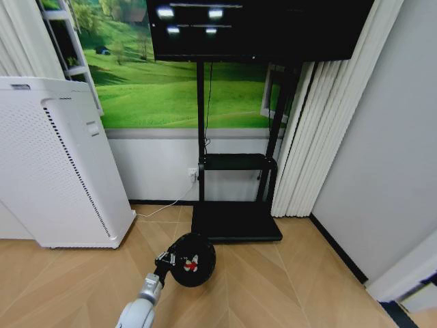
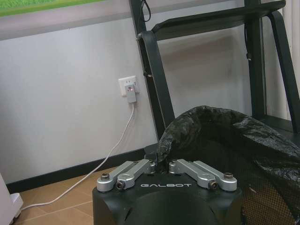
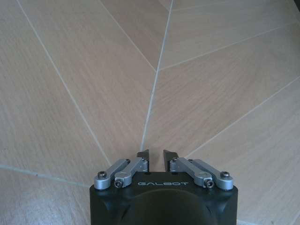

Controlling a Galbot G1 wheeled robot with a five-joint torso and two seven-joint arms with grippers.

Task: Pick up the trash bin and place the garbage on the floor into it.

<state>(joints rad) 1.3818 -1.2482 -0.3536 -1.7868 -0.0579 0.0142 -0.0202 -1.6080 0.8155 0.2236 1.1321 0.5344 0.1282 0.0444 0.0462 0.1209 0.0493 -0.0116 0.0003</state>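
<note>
Below: left pincer (image 2: 161, 164) pinching trash bin (image 1: 193, 260) rim, fingertips hidden by bag; garbage (image 1: 192, 264) inside. Right pincer (image 3: 156, 157) slightly spread over bare floor (image 3: 93, 70).

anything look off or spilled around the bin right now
Nothing spilled. The trash bin stands on the floor with red-and-white litter inside; its black liner is bunched unevenly over the rim where the left gripper clamps it.

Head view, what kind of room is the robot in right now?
Probably a living room or a staged home-style room: herringbone wood floor, a big dark screen on a black stand, a white perforated appliance, long pale curtains. The left gripper grips the trash bin.
</note>
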